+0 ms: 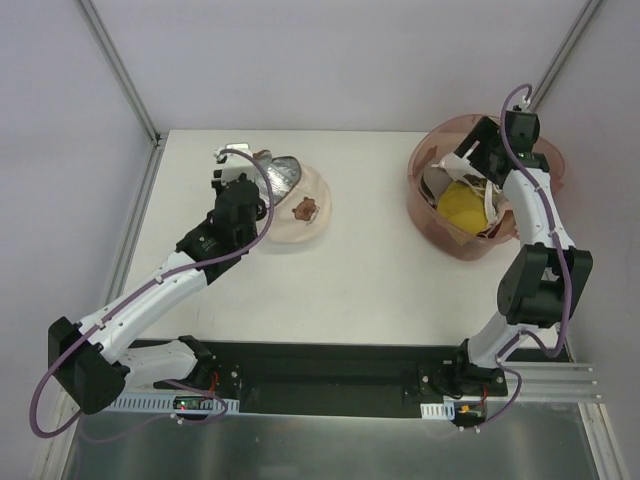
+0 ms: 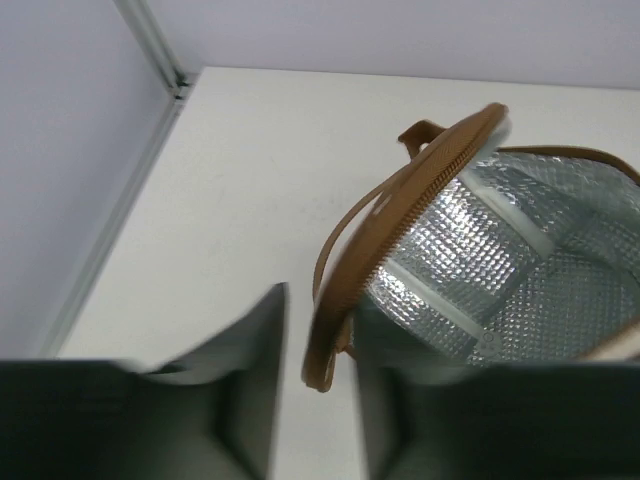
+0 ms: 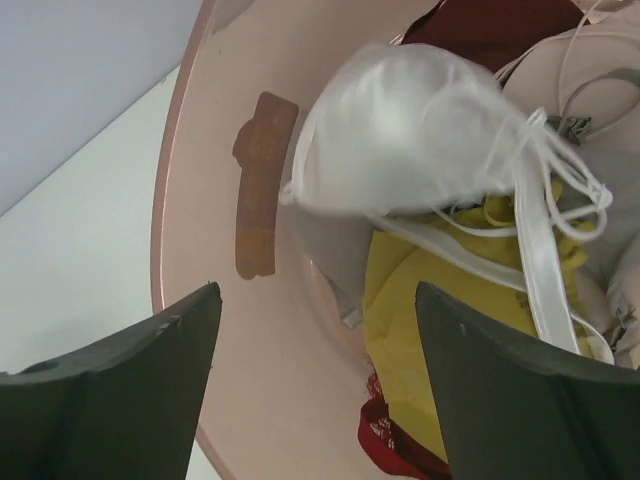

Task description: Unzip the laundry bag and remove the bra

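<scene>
The laundry bag (image 1: 295, 205) lies on the table at the back left, its brown zipper trim (image 2: 400, 220) parted so the silvery mesh inside (image 2: 500, 270) shows. My left gripper (image 1: 243, 168) is at the bag's left edge. In the left wrist view the left gripper (image 2: 320, 400) is open, with the end of the trim between its fingers, close to the right one. The whitish bra (image 3: 400, 130), with thin white straps, lies in the pink basket (image 1: 415, 190) on top of a yellow garment (image 3: 420, 330). My right gripper (image 1: 468, 152) hangs open and empty over the basket (image 3: 250, 330).
A dark red cloth (image 3: 390, 440) lies under the yellow garment (image 1: 462, 208) in the basket. A metal frame post (image 1: 120, 70) runs along the table's back left corner. The table's left edge (image 2: 120, 200) is well away from the bag.
</scene>
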Controlling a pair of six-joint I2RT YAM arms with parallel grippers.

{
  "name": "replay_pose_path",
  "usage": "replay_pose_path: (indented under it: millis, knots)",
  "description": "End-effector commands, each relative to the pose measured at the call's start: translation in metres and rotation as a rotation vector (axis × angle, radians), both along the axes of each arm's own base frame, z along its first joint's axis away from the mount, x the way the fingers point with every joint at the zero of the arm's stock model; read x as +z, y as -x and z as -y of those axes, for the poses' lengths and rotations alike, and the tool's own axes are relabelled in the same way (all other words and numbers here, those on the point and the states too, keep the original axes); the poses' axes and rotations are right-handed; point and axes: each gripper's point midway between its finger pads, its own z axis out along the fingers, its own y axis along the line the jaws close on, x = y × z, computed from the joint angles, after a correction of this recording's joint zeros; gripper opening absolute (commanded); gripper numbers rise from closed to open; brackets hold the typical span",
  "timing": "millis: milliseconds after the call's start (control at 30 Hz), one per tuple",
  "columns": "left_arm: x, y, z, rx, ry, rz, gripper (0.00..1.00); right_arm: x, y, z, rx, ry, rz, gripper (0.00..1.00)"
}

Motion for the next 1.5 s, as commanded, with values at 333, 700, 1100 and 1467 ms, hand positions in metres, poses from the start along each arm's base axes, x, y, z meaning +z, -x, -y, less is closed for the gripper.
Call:
replay_pose_path:
  millis: [333,700,1100,1467]
  knots:
    - [0.004,-0.005,0.004,-0.056,0.104,-0.023,0.99,0.117,0.070,-0.034,0.146,0.038,0.238,0.83]
    - [-0.037,0.050,0.025,-0.209,0.427,-0.143,0.99,0.095,0.161,-0.149,0.484,0.140,0.211,0.86]
    - [-0.095,0.085,0.012,-0.187,0.442,-0.289,0.99,0.002,0.221,-0.172,0.596,0.216,-0.002,0.86]
    - [-0.130,0.088,0.023,-0.178,0.455,-0.408,0.99,-0.023,0.231,-0.157,0.574,0.268,-0.041,0.86]
